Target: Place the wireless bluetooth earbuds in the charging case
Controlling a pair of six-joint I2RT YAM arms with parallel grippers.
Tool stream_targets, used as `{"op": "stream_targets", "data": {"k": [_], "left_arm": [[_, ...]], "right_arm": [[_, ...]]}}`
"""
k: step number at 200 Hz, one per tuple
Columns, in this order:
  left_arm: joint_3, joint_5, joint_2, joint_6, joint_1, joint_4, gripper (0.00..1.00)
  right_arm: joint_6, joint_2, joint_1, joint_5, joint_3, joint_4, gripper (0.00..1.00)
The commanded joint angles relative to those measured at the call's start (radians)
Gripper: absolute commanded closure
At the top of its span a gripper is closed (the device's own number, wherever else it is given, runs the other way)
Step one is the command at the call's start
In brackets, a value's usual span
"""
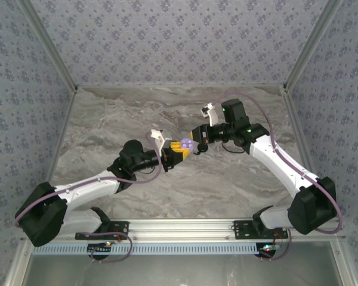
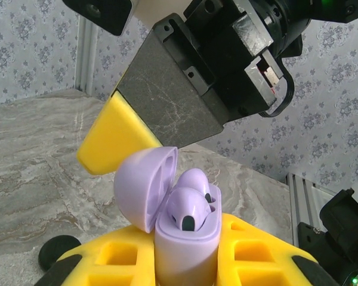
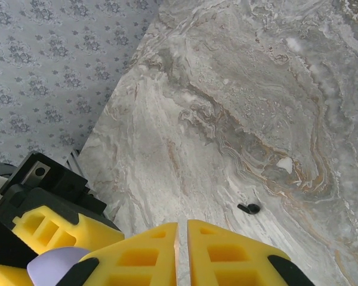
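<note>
My left gripper (image 2: 185, 265) is shut on a pale lavender charging case (image 2: 182, 250), holding it upright between yellow fingers (image 2: 259, 253). The lid (image 2: 140, 190) stands open to the left. Two lavender earbuds (image 2: 188, 208) sit side by side in the case's wells. My right gripper (image 3: 182, 241) is shut with nothing between its yellow fingers; they hover just above and behind the lid (image 3: 53, 266). From above, the two grippers (image 1: 184, 149) (image 1: 198, 143) meet at mid-table around the case (image 1: 188, 145). A small black earbud (image 3: 249, 208) lies on the marble.
The marble tabletop (image 1: 167, 113) is walled by patterned panels at the back and sides. A dark rounded object (image 2: 58, 251) lies on the table below the left gripper. An aluminium rail (image 1: 185, 226) runs along the near edge.
</note>
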Motion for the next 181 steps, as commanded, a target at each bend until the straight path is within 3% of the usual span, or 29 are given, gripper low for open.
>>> {"op": "stream_targets", "data": {"k": [1,55,110,181], "left_arm": [[0.040,-0.049,0.016,-0.022,-0.004,0.031,0.90],[0.048,-0.100,0.022,-0.044,0.011,-0.004,0.89],[0.142,-0.210,0.062,-0.118,0.061,-0.225,0.89],[0.374,-0.308,0.216,-0.177,0.129,-0.576,0.88]], "right_arm": [[-0.026,-0.006,0.028,-0.116,-0.001,0.006,0.87],[-0.038,-0.021,0.027,-0.038,0.001,-0.030,0.86],[0.012,-0.059,-0.012,0.391,-0.001,-0.158,0.83],[0.026,-0.129,-0.072,0.441,-0.096,-0.190,0.81]]}}
